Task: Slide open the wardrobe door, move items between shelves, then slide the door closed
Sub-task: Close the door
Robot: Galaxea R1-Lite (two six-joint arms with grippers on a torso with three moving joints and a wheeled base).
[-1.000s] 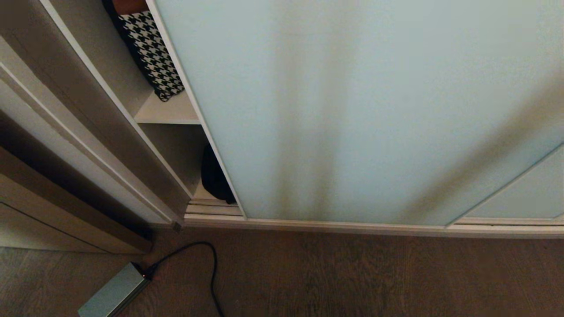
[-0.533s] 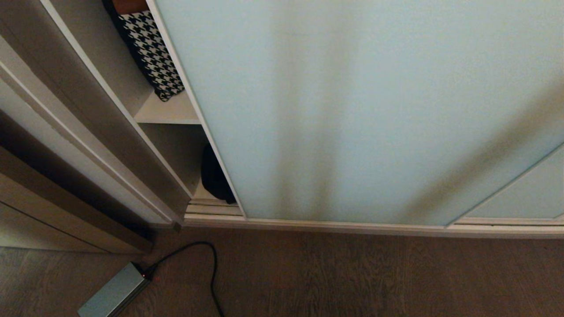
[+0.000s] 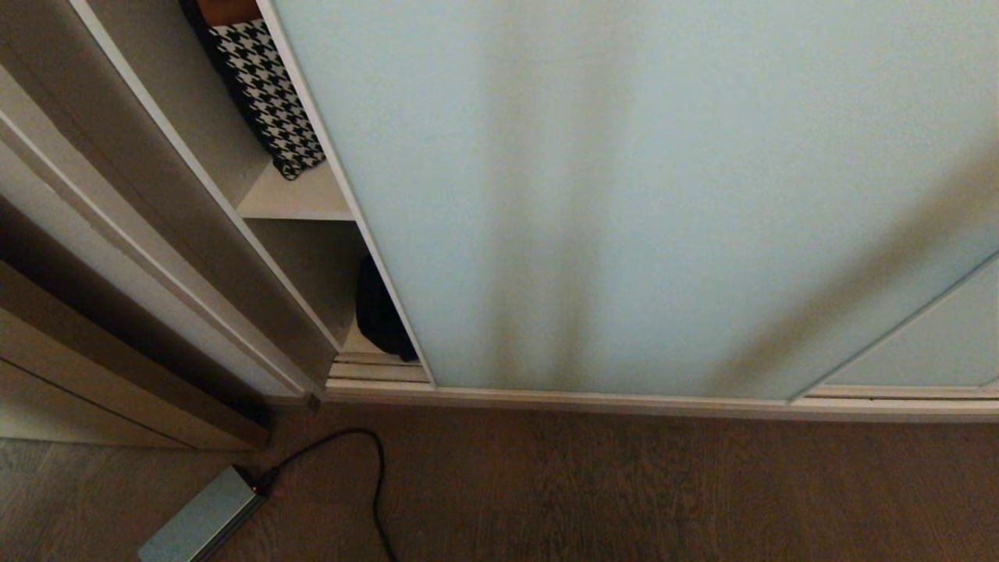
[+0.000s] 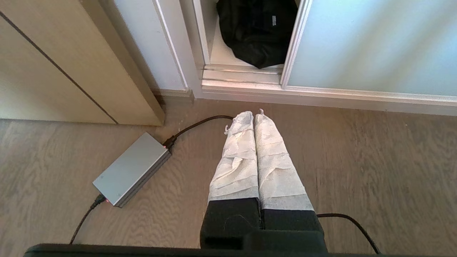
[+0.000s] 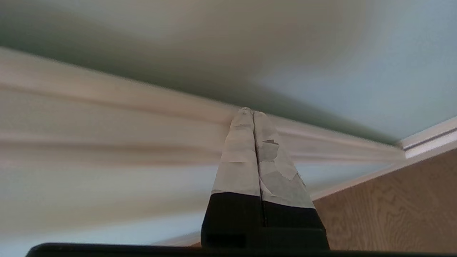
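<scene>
**Wardrobe door stands ajar, unclear if bags have been shifted**

On the left, the left gripper [image 4: 254, 115] hangs low over the wooden floor [image 4: 357, 160], its taped fingers pressed together on nothing and pointing toward the foot of the wardrobe. Beside it lies a grey power brick [image 4: 131, 169] with a black cable [image 4: 200, 124] curling just past the fingertips. Ahead of those tips, beyond the grooved floor track [image 4: 242, 73], a black bag [image 4: 257, 32] with a small white label slumps on the lowest shelf [image 4: 217, 50], showing in the narrow gap the door leaves. Higher in that gap, in the head view, a houndstooth-patterned bag [image 3: 269, 97] leans on an upper shelf [image 3: 300, 199].

The sliding wardrobe door [image 3: 624, 195], frosted pale blue-green in a slim cream frame, covers most of the opening. By the look of it the job is at an early or a late stage, and which one cannot be told: the gap seems too slim for reaching in, and whether any bag has changed shelves is not shown.

To the right, the right gripper [image 5: 252, 111] is raised against the door, its taped fingers shut tight and empty, tips at or very near a cream frame rail [image 5: 142, 117]; whether they touch it cannot be settled. Frosted glass fills the view past the tips, with the brown wooden floor [image 5: 400, 207] off to one side. The pose suggests a push on the frame is the move in hand.
</scene>
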